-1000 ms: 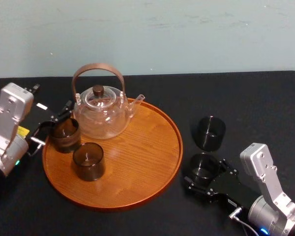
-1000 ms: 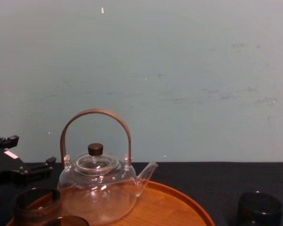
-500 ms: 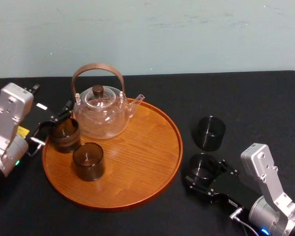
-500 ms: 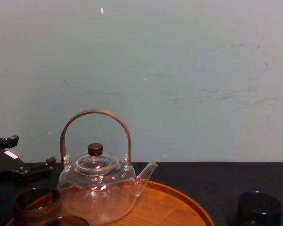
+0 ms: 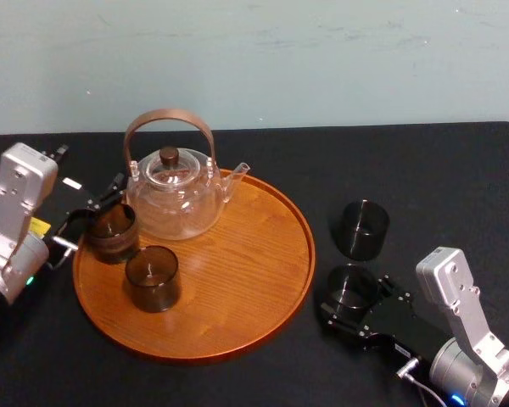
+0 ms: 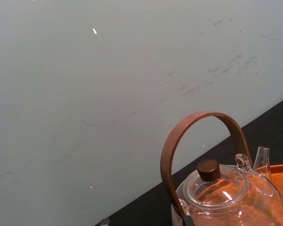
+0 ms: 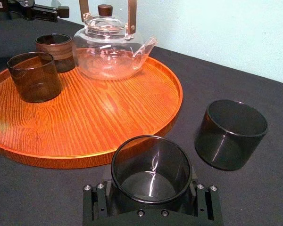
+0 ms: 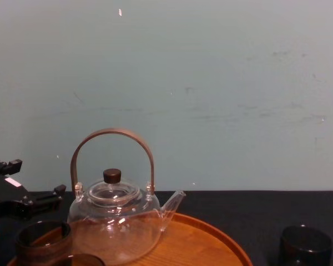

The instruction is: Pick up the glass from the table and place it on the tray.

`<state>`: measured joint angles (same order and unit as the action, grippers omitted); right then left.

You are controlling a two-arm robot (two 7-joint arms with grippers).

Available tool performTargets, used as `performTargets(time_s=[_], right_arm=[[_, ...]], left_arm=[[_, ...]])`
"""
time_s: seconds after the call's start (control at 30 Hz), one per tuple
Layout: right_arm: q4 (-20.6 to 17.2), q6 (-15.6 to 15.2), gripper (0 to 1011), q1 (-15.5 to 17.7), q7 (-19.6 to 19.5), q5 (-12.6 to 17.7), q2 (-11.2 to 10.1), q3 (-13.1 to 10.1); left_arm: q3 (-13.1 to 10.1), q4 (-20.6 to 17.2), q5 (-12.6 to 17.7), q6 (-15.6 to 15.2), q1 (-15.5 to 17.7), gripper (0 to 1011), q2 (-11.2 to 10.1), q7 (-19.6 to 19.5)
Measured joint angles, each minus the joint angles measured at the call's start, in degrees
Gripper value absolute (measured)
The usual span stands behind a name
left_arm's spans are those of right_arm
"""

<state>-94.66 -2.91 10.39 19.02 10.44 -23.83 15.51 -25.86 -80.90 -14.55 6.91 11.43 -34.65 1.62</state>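
On the black table, just right of the tray, stands a smoky-brown glass [image 5: 350, 287] [image 7: 151, 167]. My right gripper [image 5: 349, 295] [image 7: 151, 181] is open around it, a jaw to each side, and the glass rests upright on the table. The round wooden tray [image 5: 237, 288] [image 7: 94, 117] [image 8: 211, 244] holds two more glasses, one at its left edge [image 5: 112, 231] [image 7: 54, 49] [image 8: 41, 239] and one nearer the front [image 5: 153, 276] [image 7: 34, 76]. My left gripper [image 5: 86, 219] stands open at the tray's left edge, beside the left glass.
A clear glass teapot [image 5: 174, 193] [image 6: 226, 188] [image 7: 111, 52] [image 8: 115, 221] with a bent wooden handle stands at the back of the tray. Another dark glass [image 5: 363, 229] [image 7: 230, 134] [image 8: 305, 246] stands on the table just behind the one between my right gripper's jaws. The table's far right corner is bare.
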Motion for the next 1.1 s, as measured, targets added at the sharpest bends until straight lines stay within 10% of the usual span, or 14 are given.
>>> performTargets(time_s=[0.6,1.1], right_arm=[[-1.75,1.67,906,-1.13,2.92,0.78,-0.97,1.64],[-1.93,0.9,906,-8.26,6.43,-1.18,0.26,8.92]], left_arm=[[0.0,0.0,0.0,0.0,0.0,1002,0.0,0.0],[0.0,0.0,0.0,0.0,0.0,1001,0.0,0.0]])
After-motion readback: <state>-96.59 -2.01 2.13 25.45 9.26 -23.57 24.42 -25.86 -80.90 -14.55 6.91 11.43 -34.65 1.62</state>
